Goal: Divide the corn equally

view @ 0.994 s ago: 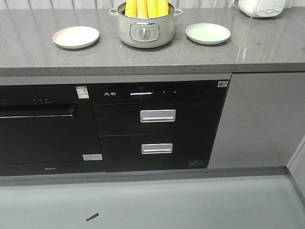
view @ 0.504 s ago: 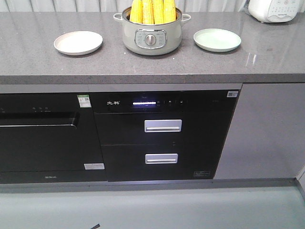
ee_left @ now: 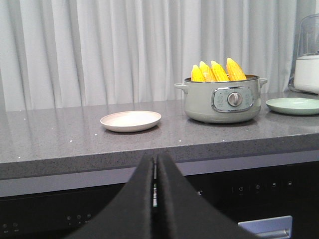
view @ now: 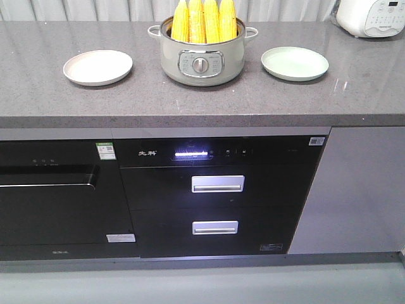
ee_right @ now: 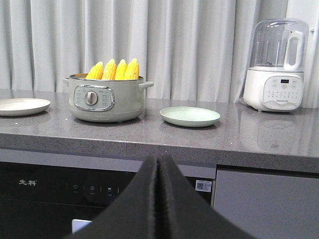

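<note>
A grey speckled stone bench [view: 38,95] runs across a kitchen, with a pale pleated curtain [ee_left: 99,50] hanging behind it. At the middle of the bench stands a pale green electric pot [view: 202,62] with a dial on its front. The corn [view: 204,20], four yellow cobs, stands upright inside the pot, tips pointing up above the rim. A beige plate [view: 98,67] lies on the bench to one side of the pot and a green plate [view: 295,63] to the other, each apart from it. A white appliance with a clear jug [ee_right: 275,64] stands beyond the green plate. Below the bench are black built-in drawers [view: 218,202] with silver handles. The left tool [ee_left: 155,162] and the right tool [ee_right: 158,162] are both closed and hold nothing, their dark fingers pressed together, low in front of the bench.
</note>
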### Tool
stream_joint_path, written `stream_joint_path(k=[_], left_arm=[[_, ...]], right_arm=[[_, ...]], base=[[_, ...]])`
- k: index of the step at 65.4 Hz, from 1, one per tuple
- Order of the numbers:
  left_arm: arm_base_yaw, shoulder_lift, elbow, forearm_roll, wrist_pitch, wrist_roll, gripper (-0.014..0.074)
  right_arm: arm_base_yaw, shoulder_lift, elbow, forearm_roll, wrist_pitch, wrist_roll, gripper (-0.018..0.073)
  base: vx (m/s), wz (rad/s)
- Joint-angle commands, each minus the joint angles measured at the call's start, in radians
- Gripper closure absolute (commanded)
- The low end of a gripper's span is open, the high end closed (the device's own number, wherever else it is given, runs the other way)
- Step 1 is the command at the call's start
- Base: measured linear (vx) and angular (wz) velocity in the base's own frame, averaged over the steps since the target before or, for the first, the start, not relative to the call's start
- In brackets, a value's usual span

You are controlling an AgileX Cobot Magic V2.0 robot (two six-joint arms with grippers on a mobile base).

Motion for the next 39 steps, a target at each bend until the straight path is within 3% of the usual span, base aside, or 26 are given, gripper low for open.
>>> stream_joint_path(k=[1,39], left_arm=[[0.0,-0.017,0.015,0.0,-0.076,0.0,0.0603],[0.0,-0.017,0.015,0.0,-0.076,0.0,0.0603]], right_arm=[[-0.008,-0.001,0.007,-0.003,-0.078,-0.006,0.057],[-0.008,-0.001,0.007,-0.003,-0.078,-0.006,0.057]], base=[[0.14,-0.02],[0.14,-0.04]])
